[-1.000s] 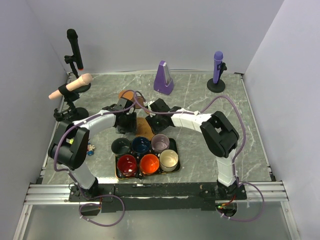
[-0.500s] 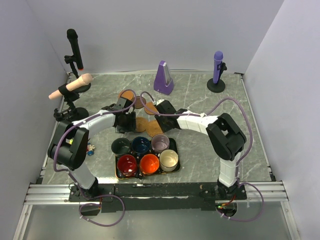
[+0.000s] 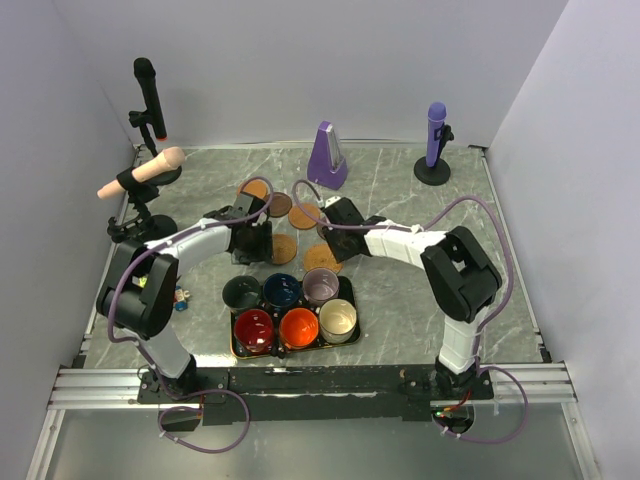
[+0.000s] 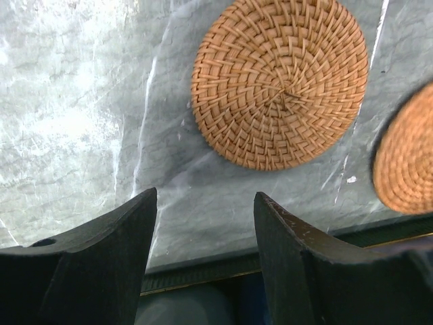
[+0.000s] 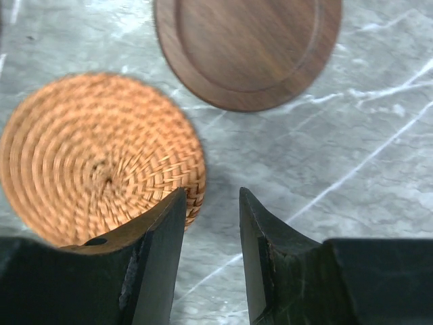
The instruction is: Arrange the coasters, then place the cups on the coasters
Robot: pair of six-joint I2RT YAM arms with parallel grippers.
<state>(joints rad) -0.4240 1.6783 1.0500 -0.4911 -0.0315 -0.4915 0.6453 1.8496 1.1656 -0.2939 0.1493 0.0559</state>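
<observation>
**Status of the tools.** The left tool is being held open above the counter, just beyond the far-left edge of the black tray. Nothing is being gripped between its fingers; marble, the tray's edge and parts of cups are being shown in the gap. The right tool is being held low over the counter, farther beyond the tray's far edge. Its jaws are being kept apart by a narrow gap, and nothing is being gripped. One finger is being shown overlapping the rim of a woven coaster; whether contact is being made cannot be told.

**Status of the coasters.** Six coasters are being shown flat on the counter in the overhead view, one partly hidden by the right tool, all beyond the tray's far edge.
- Two woven coasters are being kept nearest the tray, side by side and apart.
- An orange-brown coaster, a dark wooden coaster and an orange coaster are being kept in a diagonal line running away from the tray toward the far left.

**Status of the cups.** All six cups are being carried upright in the tray. The dark green-grey cup, navy cup and lilac cup are being held in the far row. The red cup, orange cup and cream cup are being held in the near row.
</observation>
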